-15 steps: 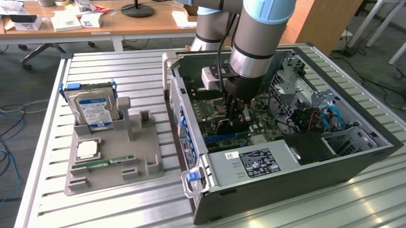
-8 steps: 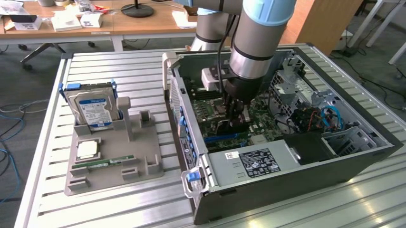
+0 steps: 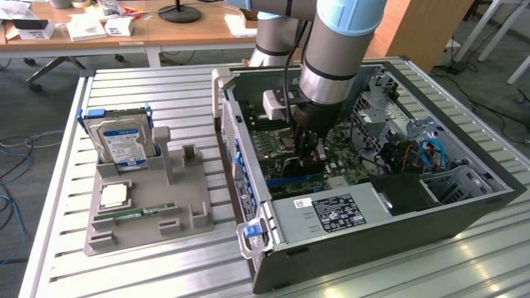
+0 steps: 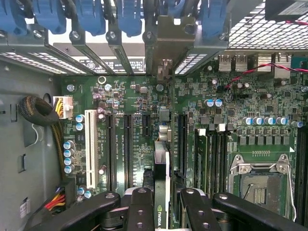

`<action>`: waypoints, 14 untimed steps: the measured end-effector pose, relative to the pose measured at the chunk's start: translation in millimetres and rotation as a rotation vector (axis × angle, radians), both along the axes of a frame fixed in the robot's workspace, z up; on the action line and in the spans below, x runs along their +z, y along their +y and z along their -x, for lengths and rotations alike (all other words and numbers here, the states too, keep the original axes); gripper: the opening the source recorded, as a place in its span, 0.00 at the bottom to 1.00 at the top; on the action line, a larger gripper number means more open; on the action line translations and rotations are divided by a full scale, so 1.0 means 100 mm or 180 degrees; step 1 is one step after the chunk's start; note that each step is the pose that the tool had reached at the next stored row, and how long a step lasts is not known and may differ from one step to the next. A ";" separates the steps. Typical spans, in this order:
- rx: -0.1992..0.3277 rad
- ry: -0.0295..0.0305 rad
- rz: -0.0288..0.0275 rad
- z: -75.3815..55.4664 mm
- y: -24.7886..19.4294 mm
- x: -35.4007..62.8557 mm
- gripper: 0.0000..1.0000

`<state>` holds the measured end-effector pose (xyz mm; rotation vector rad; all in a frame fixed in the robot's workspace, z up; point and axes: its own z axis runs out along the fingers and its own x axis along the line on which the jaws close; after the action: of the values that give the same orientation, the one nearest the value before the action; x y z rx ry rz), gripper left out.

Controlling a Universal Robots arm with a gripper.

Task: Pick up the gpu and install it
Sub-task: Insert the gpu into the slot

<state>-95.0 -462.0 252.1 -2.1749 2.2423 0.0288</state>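
1. The gripper has its jaws clenched on the gpu, pinching its two faces so the card hangs edge-down.
2. The gpu stands upright over the motherboard, probably aligned with a slot.
3. Its far end reaches the slotted rear wall of the computer case.

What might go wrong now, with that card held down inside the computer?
The gpu, held edge-on in the hand, stands among several parallel slots; slightly off, it might press on the wrong one or on the motherboard. Its metal bracket could snag on the case's rear slot frame.
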 end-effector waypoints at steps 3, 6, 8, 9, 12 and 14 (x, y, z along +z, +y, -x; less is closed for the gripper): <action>0.0000 0.0000 -0.0001 0.00 0.008 -0.001 0.26; 0.0000 0.0000 0.0000 0.00 0.011 0.000 0.26; 0.0000 0.0000 0.0001 0.00 0.011 -0.003 0.26; 0.0000 0.0000 0.0001 0.00 0.011 -0.003 0.26; 0.0000 -0.0001 0.0000 0.00 0.012 -0.010 0.26; 0.0000 0.0000 0.0001 0.00 0.011 -0.017 0.26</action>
<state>-95.0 -460.8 250.3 -2.1752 2.2424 0.0284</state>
